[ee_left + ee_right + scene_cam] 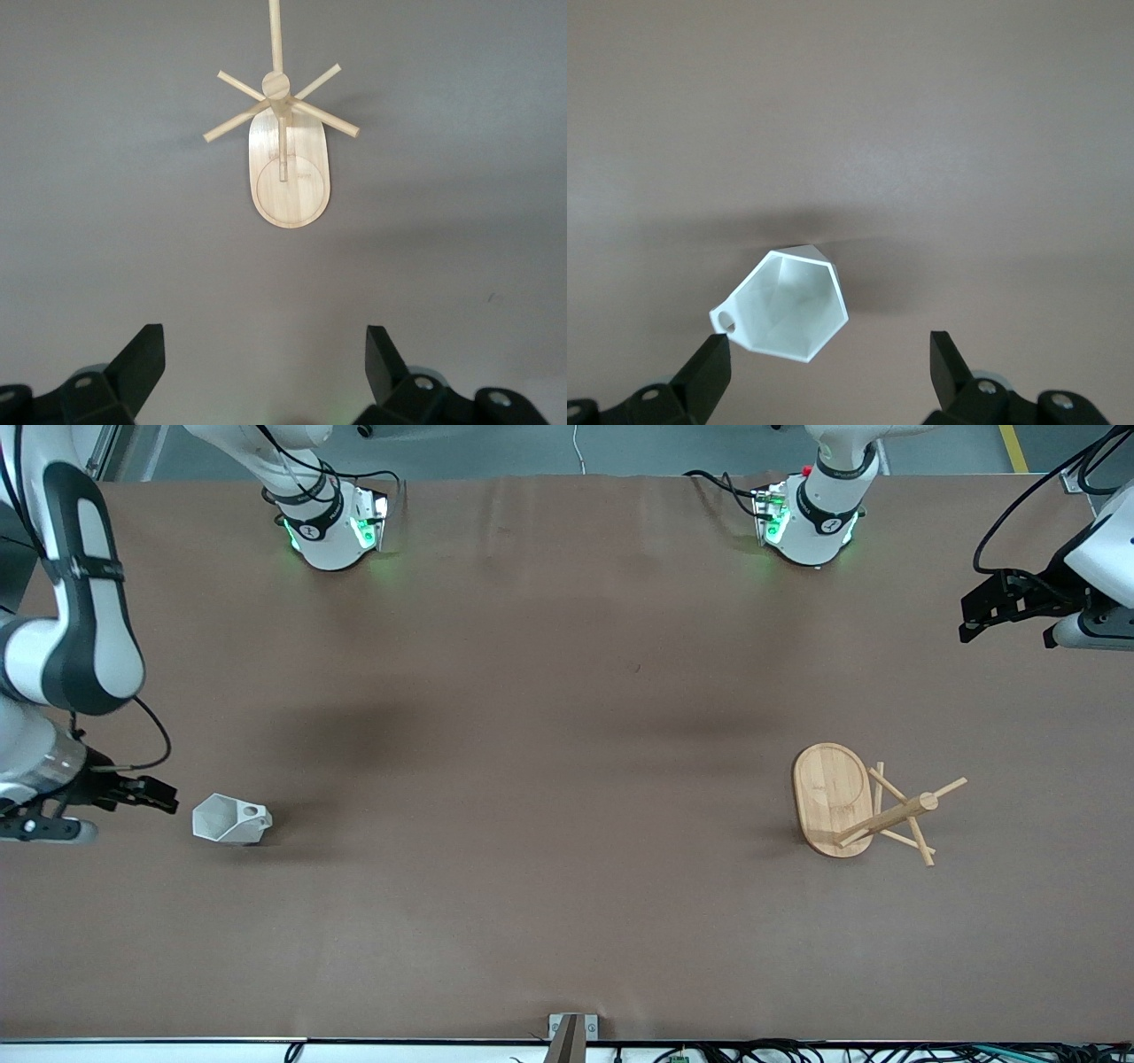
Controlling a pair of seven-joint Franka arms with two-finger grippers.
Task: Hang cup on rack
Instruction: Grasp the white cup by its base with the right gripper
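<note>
- The right claw [164, 797] hangs wide open and empty just beside the cup [230, 820], near the table edge at the right arm's end. In the right wrist view one fingertip [713, 354] looks almost against the handle, so a careless descent could nudge the cup away.
- The cup stands upright with its mouth up; its faceted walls may slip between flat fingers if the grip lands on a corner.
- The handle's hole is small; a tilted grasp would likely make threading a peg hard.
- The rack [864, 808] stands toward the left arm's end of the table; its thin pegs could be knocked and the rack tipped.
- The left claw [997, 611], open and empty, waits over that end's edge, so the rack is untouched.
</note>
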